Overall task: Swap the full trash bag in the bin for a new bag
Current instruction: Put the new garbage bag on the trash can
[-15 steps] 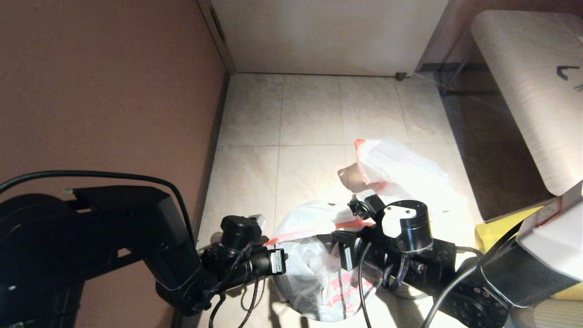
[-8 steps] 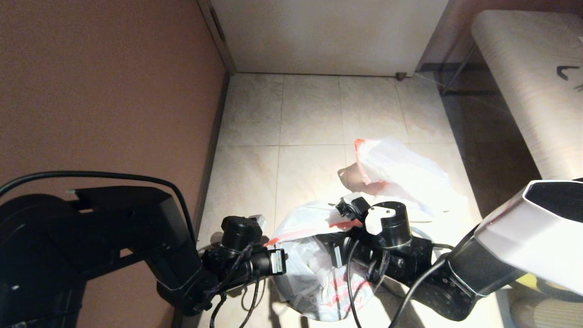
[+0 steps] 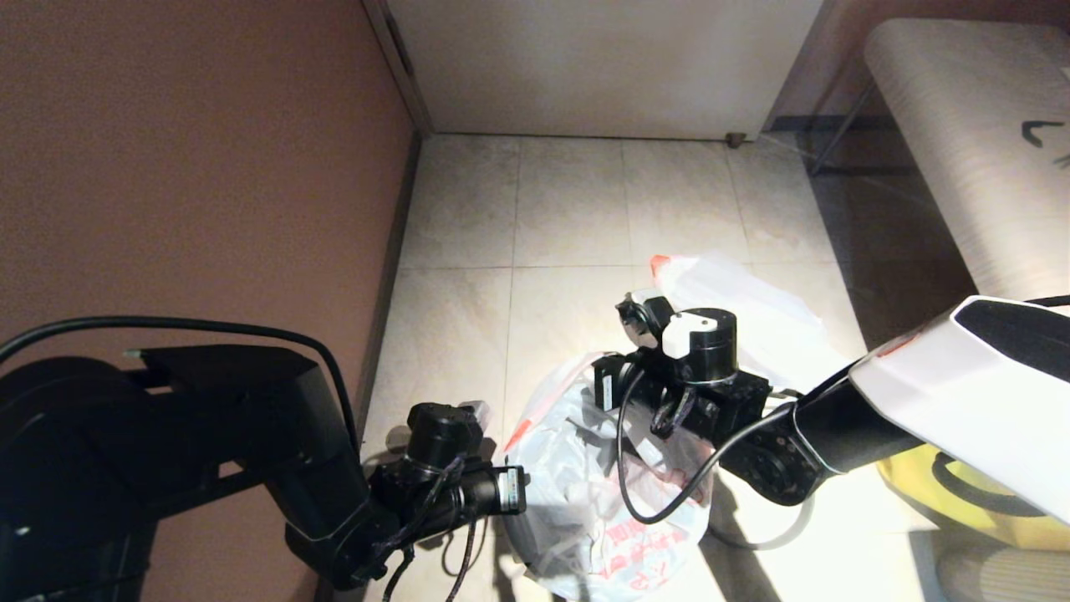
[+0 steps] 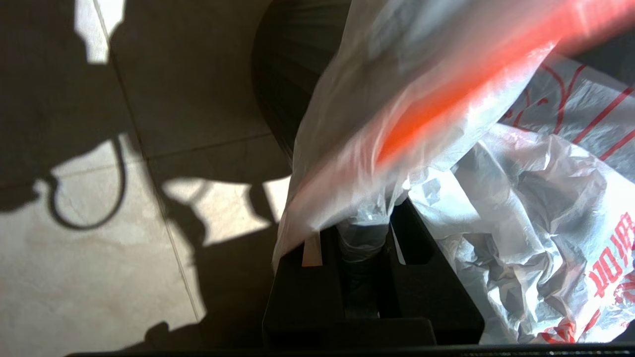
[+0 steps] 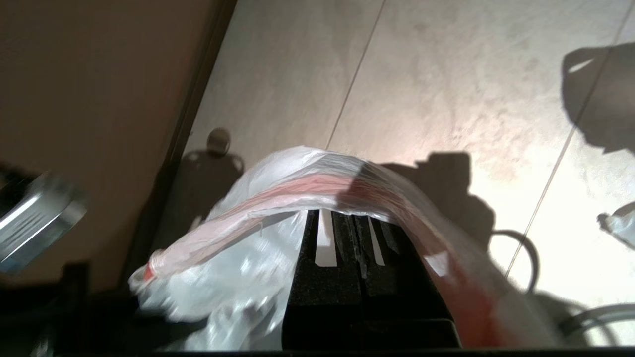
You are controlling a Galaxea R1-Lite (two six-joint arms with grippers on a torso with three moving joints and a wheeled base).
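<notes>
The new bag (image 3: 610, 493), translucent white with red drawing and characters, covers the bin, of which only a black side (image 4: 287, 74) shows. My left gripper (image 3: 522, 485) is at the bag's left side, shut on a bunch of its plastic (image 4: 364, 233). My right gripper (image 3: 595, 378) is above the bag's far side, shut, with the bag's pink-red edge (image 5: 317, 191) stretched over its fingertips (image 5: 325, 238). The full trash bag (image 3: 736, 309), nearly plain with a red tip, lies on the tiles behind the right gripper.
A brown wall (image 3: 209, 167) runs close along the left. A white door (image 3: 602, 67) closes the far end. A pale table (image 3: 961, 150) stands at the right, and a large yellow bag (image 3: 961, 493) lies under my right arm.
My right gripper has moved farther away, pulling the new bag's red edge along and stretching its mouth. The left gripper has hardly moved.
</notes>
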